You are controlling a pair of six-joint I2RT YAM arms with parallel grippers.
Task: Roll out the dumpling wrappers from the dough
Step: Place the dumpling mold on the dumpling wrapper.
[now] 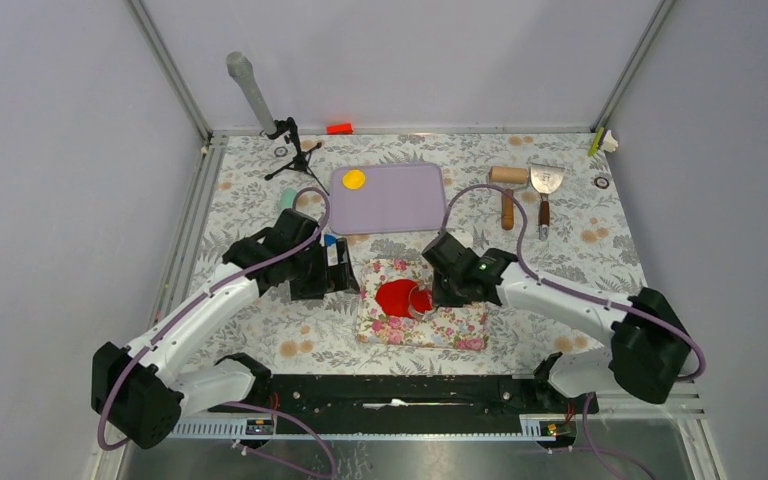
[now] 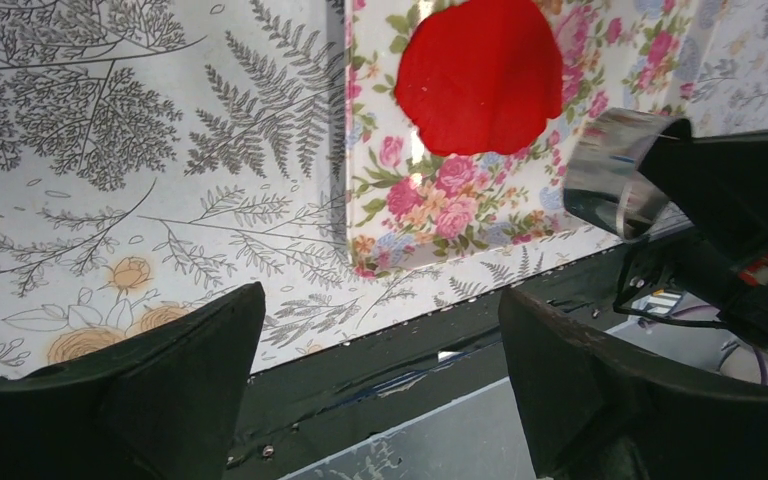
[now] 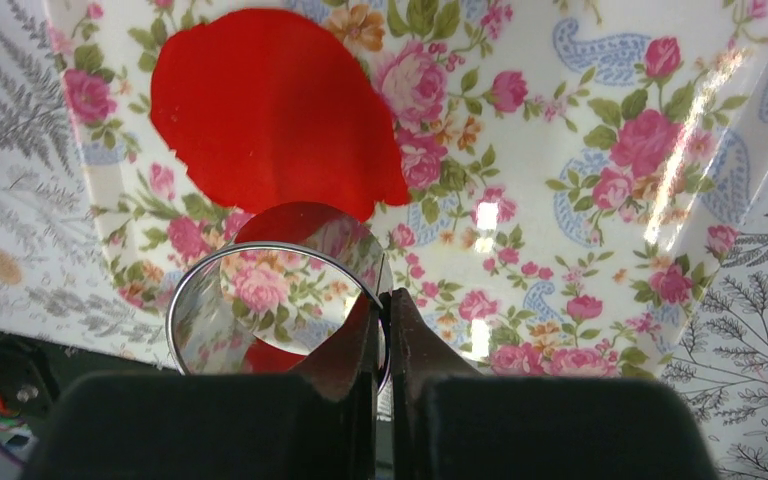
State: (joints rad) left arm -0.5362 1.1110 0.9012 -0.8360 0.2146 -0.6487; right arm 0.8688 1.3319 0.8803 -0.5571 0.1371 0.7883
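dough (image 3: 270, 110): flat red sheet with an uneven outline, lying on the left half of the flowered board (image 1: 450, 325); one yellow wrapper (image 1: 354, 179) sits well apart on the purple tray (image 1: 410, 195) at the back; right gripper (image 3: 385, 310) jaws nearly closed, pinching the wall of a metal ring cutter (image 3: 275, 300); ring sits at the sheet's right edge, partly over red, partly over bare board; cannot tell whether it touches the board; left gripper (image 2: 378, 310) jaws wide, holding nothing, just beside the board's left edge; risks, as judged: a press here would likely give a disc with one side missing, since the ring overhangs the sheet's edge; the thin pinch on the rim may let the ring twist or slip; soft clay may stick inside the ring and lift with it; board is unheld and may slide; surface: fern-print cloth (image 1: 580, 250) over the table; rolling pin (image 1: 507, 178) and scraper (image 1: 545, 182) at back right; plain pale walls, metal frame posts in the corners.
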